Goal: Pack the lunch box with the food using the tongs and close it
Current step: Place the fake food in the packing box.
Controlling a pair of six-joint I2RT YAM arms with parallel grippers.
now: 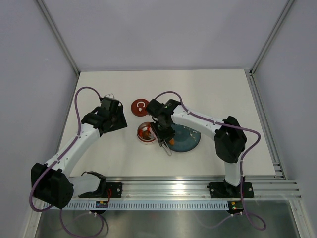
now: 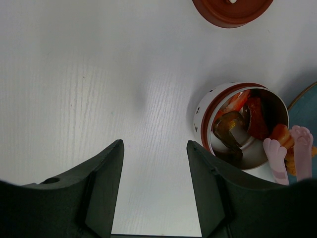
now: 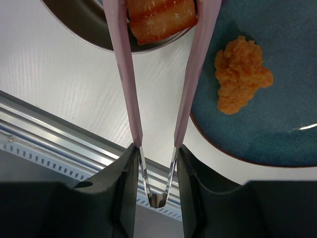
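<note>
The lunch box stands uncovered, a steel pot with orange, red and dark brown food inside. Its dark red lid lies apart on the table just behind it. My right gripper is shut on the pink tongs near their hinge. The tong arms pinch an orange-red striped piece of food over the lunch box's rim. My left gripper hangs open to the left of the box, with only table between its fingers.
A teal plate sits right of the lunch box, and a crumbly orange piece lies on it. The aluminium rail runs along the near table edge. White walls enclose the table.
</note>
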